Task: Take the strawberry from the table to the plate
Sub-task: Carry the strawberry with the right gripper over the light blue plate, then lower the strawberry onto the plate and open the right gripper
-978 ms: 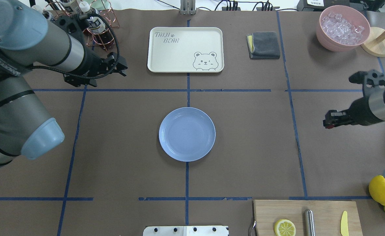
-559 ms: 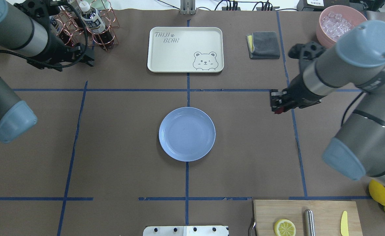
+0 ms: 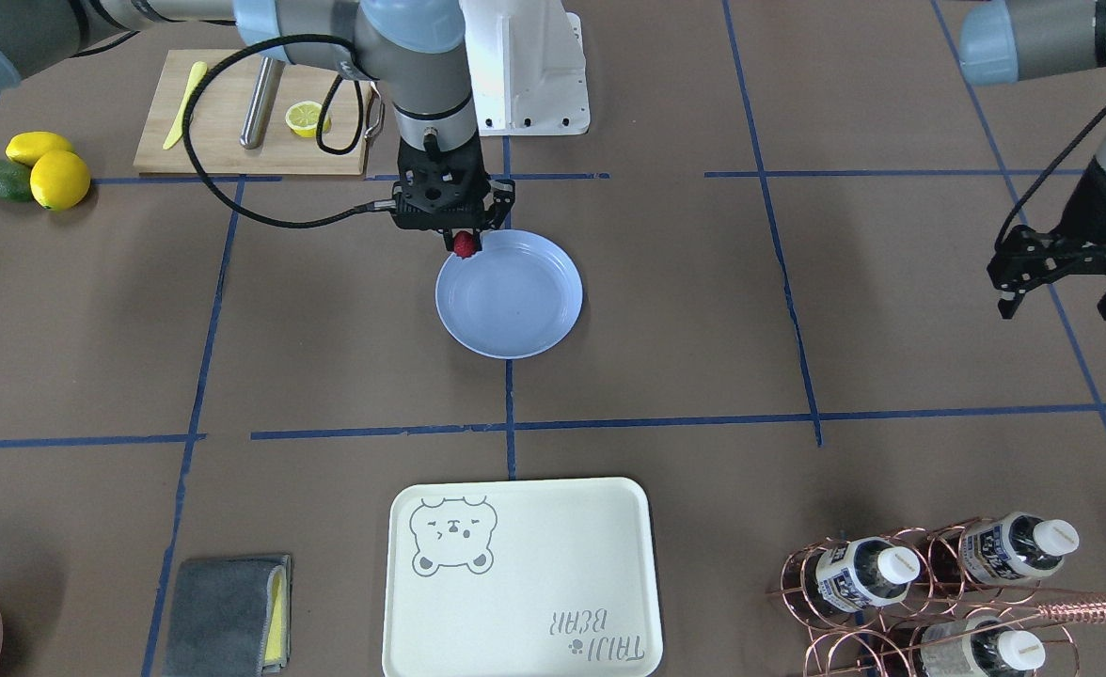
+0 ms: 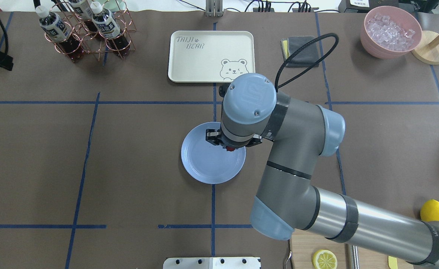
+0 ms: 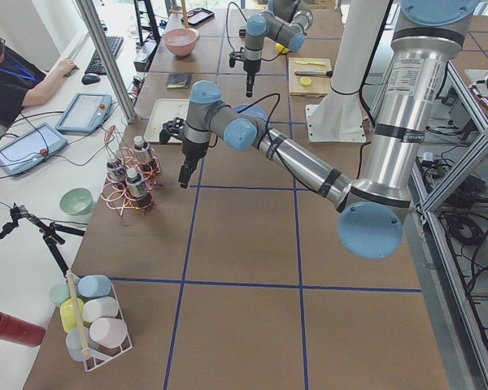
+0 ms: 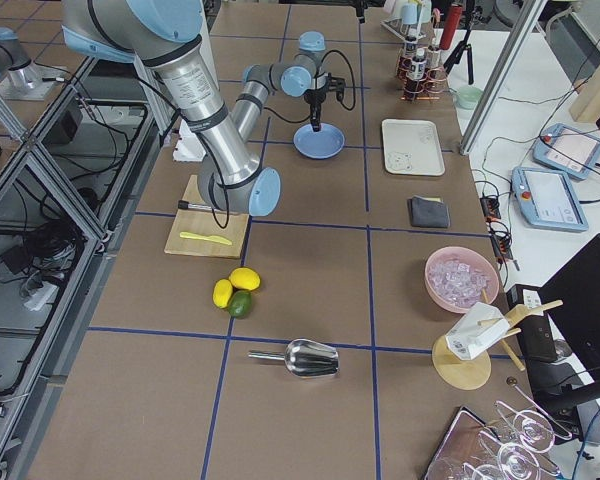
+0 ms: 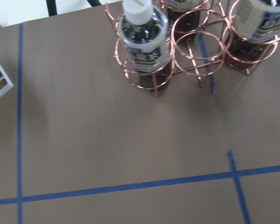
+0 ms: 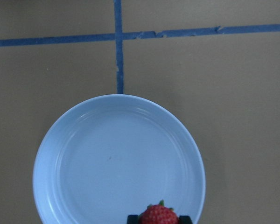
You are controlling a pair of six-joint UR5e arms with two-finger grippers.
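Note:
The strawberry (image 3: pixel 464 245) is small and red, and my right gripper (image 3: pixel 460 237) is shut on it. It hangs well above the right part of the light-blue plate (image 3: pixel 515 310), which lies on the brown table (image 4: pixel 137 149). The right wrist view shows the strawberry (image 8: pixel 158 215) at the bottom edge, over the plate (image 8: pixel 116 158). From overhead, the right arm covers the plate's right side (image 4: pixel 204 162), and a bit of red strawberry (image 4: pixel 230 148) shows under the wrist. My left gripper (image 3: pixel 1059 299) hangs open and empty far off toward the table's left end.
A cream bear-print tray (image 4: pixel 211 56) lies beyond the plate. A copper rack of bottles (image 4: pixel 85 33) stands at the far left, near my left gripper. A grey cloth (image 4: pixel 301 50) and a pink bowl of ice (image 4: pixel 390 31) sit far right. A cutting board (image 3: pixel 252 113) and lemons (image 3: pixel 45 169) lie near the robot's right.
My right arm has swung in from the right side to over the plate, carrying the strawberry. My left arm has drawn back toward the table's far left.

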